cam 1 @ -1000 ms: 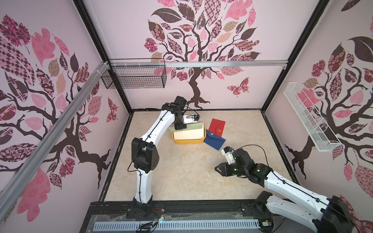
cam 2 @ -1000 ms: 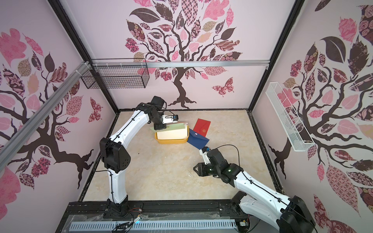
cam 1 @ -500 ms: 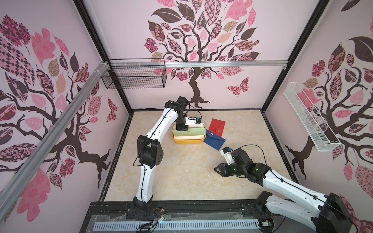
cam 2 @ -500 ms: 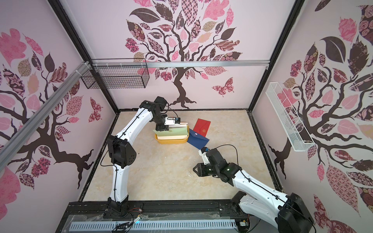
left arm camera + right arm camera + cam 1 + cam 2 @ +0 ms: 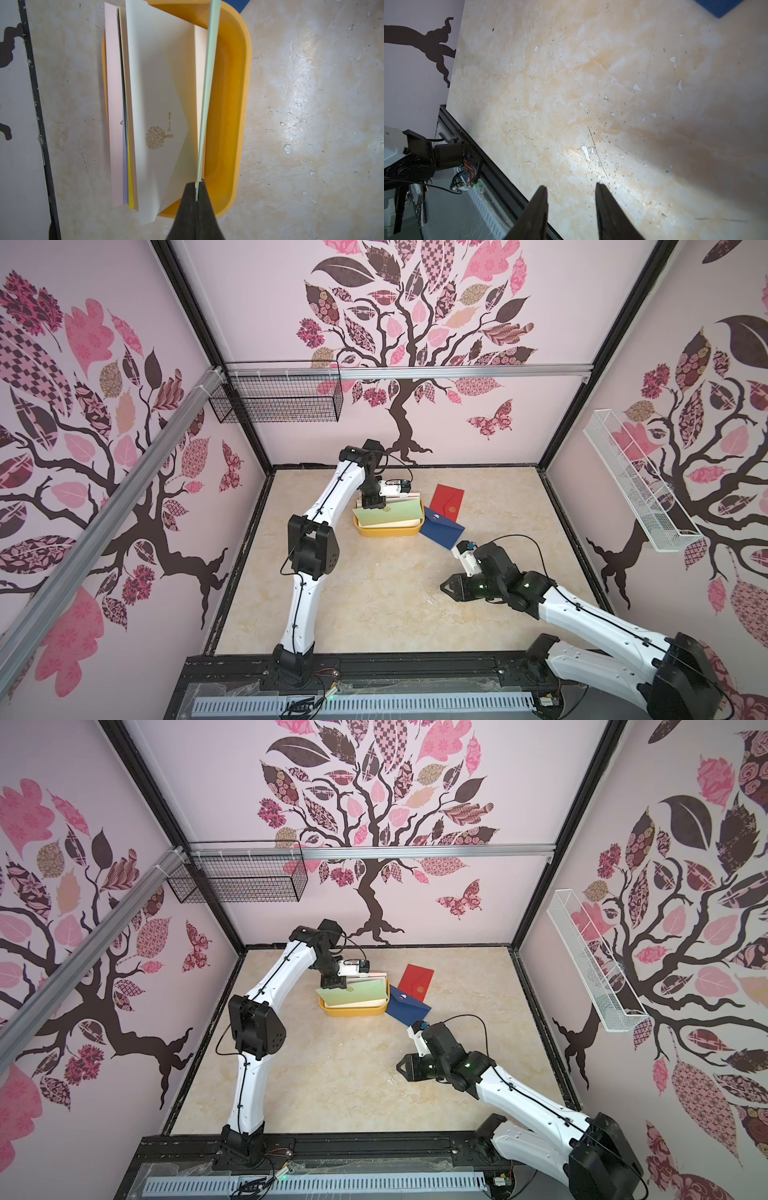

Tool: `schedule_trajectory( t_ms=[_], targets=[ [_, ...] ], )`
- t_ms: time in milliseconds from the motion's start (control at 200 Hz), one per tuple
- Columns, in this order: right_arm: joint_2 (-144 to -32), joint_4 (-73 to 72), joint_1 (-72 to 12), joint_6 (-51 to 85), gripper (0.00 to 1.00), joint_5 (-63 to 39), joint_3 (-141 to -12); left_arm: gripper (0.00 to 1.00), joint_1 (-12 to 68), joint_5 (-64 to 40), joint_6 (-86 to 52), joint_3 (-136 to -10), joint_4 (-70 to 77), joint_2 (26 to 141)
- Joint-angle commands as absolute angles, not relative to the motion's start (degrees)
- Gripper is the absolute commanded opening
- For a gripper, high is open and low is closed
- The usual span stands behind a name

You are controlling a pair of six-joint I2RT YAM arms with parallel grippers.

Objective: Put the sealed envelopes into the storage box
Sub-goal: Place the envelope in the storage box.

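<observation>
The yellow-orange storage box (image 5: 386, 531) (image 5: 353, 1011) (image 5: 239, 83) stands at the back middle of the floor. My left gripper (image 5: 197, 184) (image 5: 371, 506) is shut on the edge of a light green envelope (image 5: 390, 512) (image 5: 207, 83), which hangs tilted over the box. Under it a cream envelope (image 5: 162, 83) leans on pink, lilac and yellow ones (image 5: 114, 104) inside the box. A navy envelope (image 5: 441, 527) (image 5: 407, 1006) and a red envelope (image 5: 446, 502) (image 5: 417, 982) lie on the floor right of the box. My right gripper (image 5: 446, 585) (image 5: 571, 187) stands open over bare floor, holding nothing.
A black wire basket (image 5: 276, 400) hangs on the back wall at the left. A white mesh tray (image 5: 636, 485) is fixed to the right wall. A black frame rail (image 5: 500, 178) runs along the floor's front edge near my right gripper.
My left arm has lowered a little over the box and tilted the light green envelope down across it. The right arm has stayed put.
</observation>
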State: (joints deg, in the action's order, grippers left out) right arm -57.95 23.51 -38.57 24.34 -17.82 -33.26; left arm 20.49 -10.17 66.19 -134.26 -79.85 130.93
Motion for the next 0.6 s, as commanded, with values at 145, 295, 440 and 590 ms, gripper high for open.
schedule_trajectory(
  t_ms=[145,295,440,590],
  targets=[
    [-59.0,23.1,-38.3,24.5,0.42,-18.3,-35.0,0.0,20.2,-7.2,66.1,-135.5,-82.3,130.9],
    [-59.1,23.1,-38.3,24.7,0.42,-18.6,-34.6,0.0,20.5,-6.7,65.5,-137.1,-83.1,131.5],
    [-58.9,22.8,-38.4,24.9,0.42,-18.8,-34.2,0.0,21.7,-5.9,67.4,-135.9,-81.6,132.1],
    [-58.7,22.9,-38.3,24.9,0.42,-18.7,-34.3,0.0,22.4,-4.7,67.2,-136.3,-80.5,133.5]
  ],
)
